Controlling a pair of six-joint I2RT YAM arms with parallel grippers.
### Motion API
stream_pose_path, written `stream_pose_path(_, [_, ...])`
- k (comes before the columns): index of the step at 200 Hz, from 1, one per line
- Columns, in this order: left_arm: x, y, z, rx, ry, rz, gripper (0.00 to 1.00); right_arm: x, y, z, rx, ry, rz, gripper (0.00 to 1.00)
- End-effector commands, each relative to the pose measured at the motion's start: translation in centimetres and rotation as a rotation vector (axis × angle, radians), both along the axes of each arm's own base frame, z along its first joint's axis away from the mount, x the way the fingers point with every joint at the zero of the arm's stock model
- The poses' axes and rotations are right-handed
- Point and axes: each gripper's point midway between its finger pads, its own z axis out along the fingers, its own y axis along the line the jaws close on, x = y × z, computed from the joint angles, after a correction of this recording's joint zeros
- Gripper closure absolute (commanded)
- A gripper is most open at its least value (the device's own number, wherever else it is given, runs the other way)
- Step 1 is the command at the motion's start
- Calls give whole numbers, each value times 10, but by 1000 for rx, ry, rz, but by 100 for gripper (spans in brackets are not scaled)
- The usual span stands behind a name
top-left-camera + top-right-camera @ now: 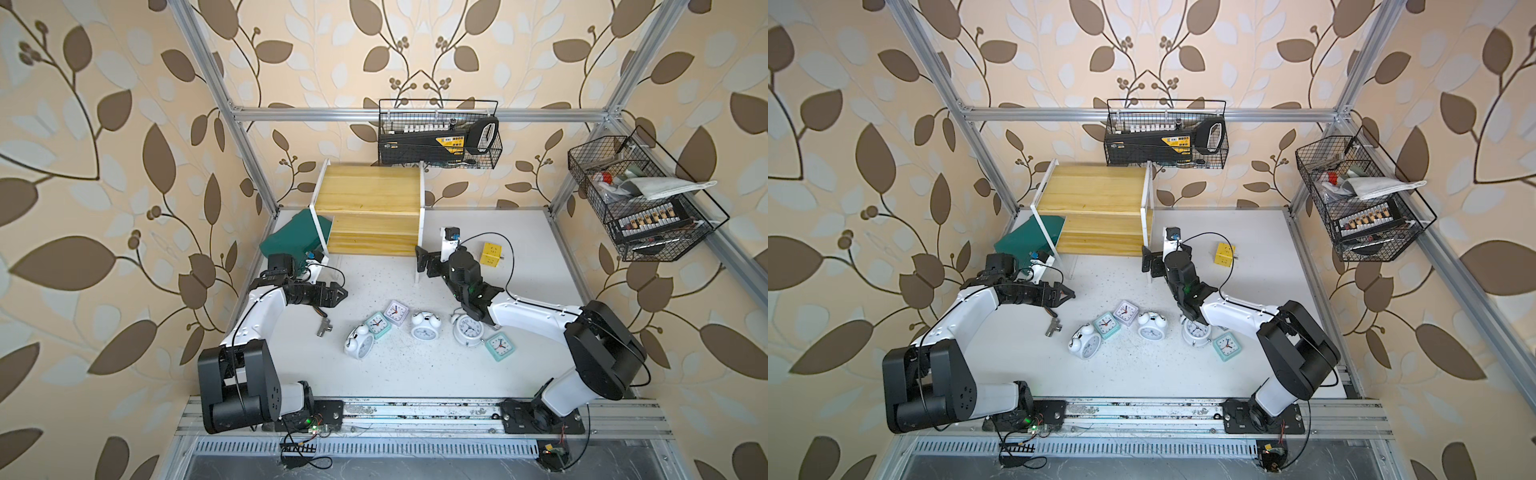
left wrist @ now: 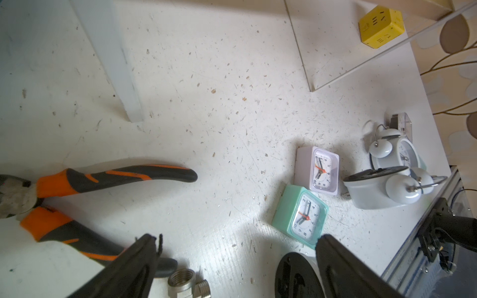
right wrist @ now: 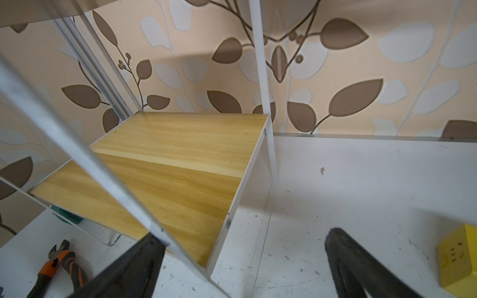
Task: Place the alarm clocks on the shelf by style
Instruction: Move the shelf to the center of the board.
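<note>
Several alarm clocks lie in a loose row on the white table in both top views. Three are round white twin-bell ones [image 1: 359,341] [image 1: 424,326] [image 1: 467,329]. Two are mint-green squares [image 1: 378,324] [image 1: 500,345] and one is a pale lilac square [image 1: 395,311]. The two-tier wooden shelf [image 1: 370,208] stands bare at the back. My left gripper [image 1: 338,293] hangs open left of the row, with the mint clock [image 2: 300,215] just past one fingertip. My right gripper [image 1: 422,259] is open and empty by the shelf's right leg [image 3: 260,160].
Orange-handled pliers [image 2: 103,178] and a metal pipe fitting [image 1: 324,328] lie near the left gripper. A yellow cube [image 1: 491,254] sits right of the shelf. A teal case [image 1: 291,237] leans at the shelf's left side. Black wire baskets [image 1: 440,133] [image 1: 640,199] hang on the frame.
</note>
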Motion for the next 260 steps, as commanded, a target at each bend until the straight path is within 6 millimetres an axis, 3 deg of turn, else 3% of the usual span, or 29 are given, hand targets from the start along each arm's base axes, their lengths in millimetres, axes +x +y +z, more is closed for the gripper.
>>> stream_pose_path(1, [-1,-3,22,-14,-56,-50,1,7,-25,9,1,-30,-149,1])
stream_pose_path(71, [-16,-12,20,11,-36,-141,1,4,-55,7,-26,-20,-303,1])
stream_pose_path(120, [-30,-19,17,68,-13,-231,1,2,-64,9,-29,-7,-343,1])
stream_pose_path(159, [-44,-23,18,136,22,-313,1,1,-61,9,-18,10,-325,1])
stream_pose_path(209, [-76,-36,24,211,116,-445,1,-6,-23,16,9,51,-82,1])
stream_pose_path(260, [-100,-53,25,317,213,-516,1,-26,-25,23,17,72,-32,1])
